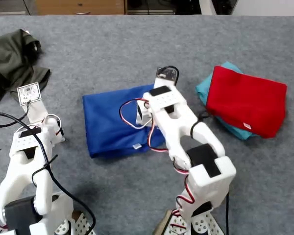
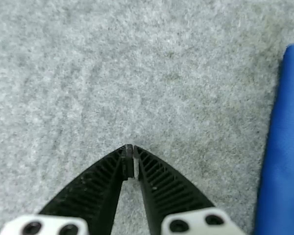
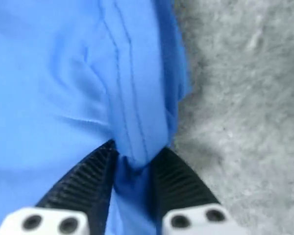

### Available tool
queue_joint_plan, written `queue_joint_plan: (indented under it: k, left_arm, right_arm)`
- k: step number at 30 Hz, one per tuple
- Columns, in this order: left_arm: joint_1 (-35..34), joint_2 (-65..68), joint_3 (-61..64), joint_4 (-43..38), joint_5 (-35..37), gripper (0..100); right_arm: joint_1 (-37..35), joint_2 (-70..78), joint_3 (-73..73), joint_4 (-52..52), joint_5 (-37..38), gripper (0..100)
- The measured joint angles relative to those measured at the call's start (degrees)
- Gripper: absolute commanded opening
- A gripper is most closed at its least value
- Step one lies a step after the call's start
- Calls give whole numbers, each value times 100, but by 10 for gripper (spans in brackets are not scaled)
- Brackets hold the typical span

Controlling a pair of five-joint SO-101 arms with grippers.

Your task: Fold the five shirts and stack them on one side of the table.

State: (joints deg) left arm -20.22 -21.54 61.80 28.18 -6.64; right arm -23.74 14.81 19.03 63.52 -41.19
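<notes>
the royal blue cotton shirt (image 1: 112,122) sits flat at the centre of the high view, folded into a rough rectangle. its long axis runs pretty much 9 to 3, with the 3 o'clock end kicked up a little towards 2. the right gripper (image 3: 137,161) is at that far corner, its jaws clamped onto a bunched fold of the blue fabric along the hem. the left gripper (image 2: 130,161) hangs over bare table out at 9 o'clock from the shirt, tips pressed together with nothing between them, and the blue edge is just off to its side.

over at 3 o'clock there's a red folded shirt (image 1: 247,100), long axis tipped roughly 10 to 4, lying on top of a teal shirt (image 1: 203,88) that pokes out underneath. a dark olive shirt (image 1: 10,61) is crumpled in a heap at 10 o'clock.

the surface is a grey felt-like table cover (image 1: 103,44). a wooden cabinet front (image 1: 78,6) shows along the 12 o'clock edge.

labels: a small white label (image 1: 136,146) at the blue shirt's 6 o'clock edge and a white tag (image 1: 247,126) on the red one, both too small to read.
</notes>
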Motion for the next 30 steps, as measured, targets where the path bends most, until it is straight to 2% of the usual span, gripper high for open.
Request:
queue_joint_plan:
  k: [3,9,14,21,30]
  left_arm:
    - [0,0,0,0,0,19]
    - [0,0,0,0,0,19]
    - [0,0,0,0,0,19]
    - [0,0,0,0,0,19]
    - [0,0,0,0,0,19]
  right_arm:
    - [202,0,-440,457,53,5]
    - [1011,0,-1723,1196,809,5]
    - [1846,62,-2725,1231,1793,5]
    - [3147,536,-4114,1231,2453,5]
    - [4378,615,-4589,1925,3147,5]
